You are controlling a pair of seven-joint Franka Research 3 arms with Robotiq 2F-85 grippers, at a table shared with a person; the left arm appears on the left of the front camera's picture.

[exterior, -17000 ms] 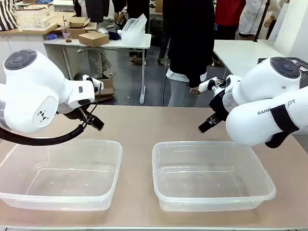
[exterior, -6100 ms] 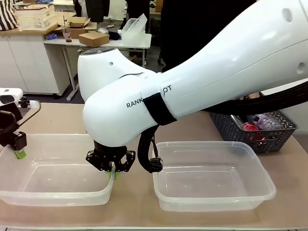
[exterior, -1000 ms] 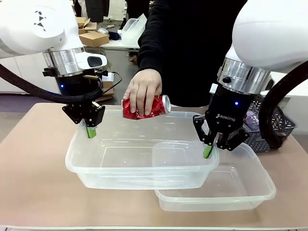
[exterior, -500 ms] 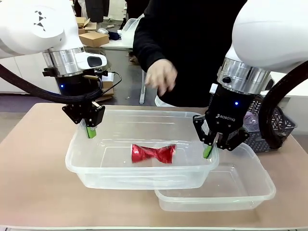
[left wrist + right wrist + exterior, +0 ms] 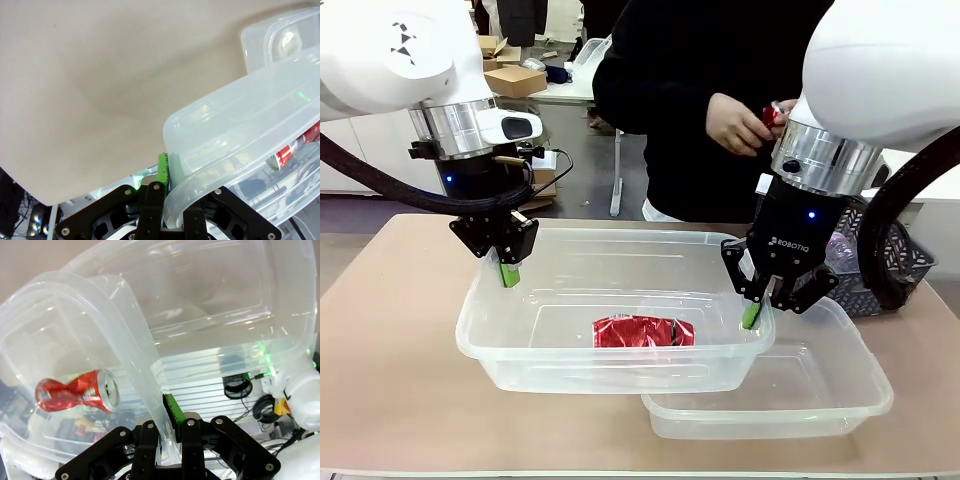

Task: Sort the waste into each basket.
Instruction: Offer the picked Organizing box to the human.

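**Entry: tub held up between both claws, one can in**

Status. My left claw (image 5: 507, 272) is clamped on the rim at one short end of the raised tub (image 5: 620, 234). My right claw (image 5: 752, 315) is clamped on the rim at the opposite end. In each wrist view the rolled rim sits between the green pads. The tub hangs clear of the table (image 5: 390, 330), roughly level, and overlaps the far left corner of the second tub (image 5: 840, 400), which rests on the table below it.

Contents. One crushed can (image 5: 643, 332) lies flat on the tub floor, near the middle.

Person. The person's hand (image 5: 738, 122) is up beside my right arm with another red can (image 5: 775, 113) in it. The dark basket (image 5: 905, 265) behind my right arm holds more waste.

Judgement. The step in hand is presenting the tub as a steady target.
- Hold both wrists at equal height, or the can will probably slide to the low end.
- Fix the spacing between the claws; thin plastic likely bows or slips off the pads if squeezed or stretched lengthwise.
- Expect a jolt if a can drops in, so grip firmly.
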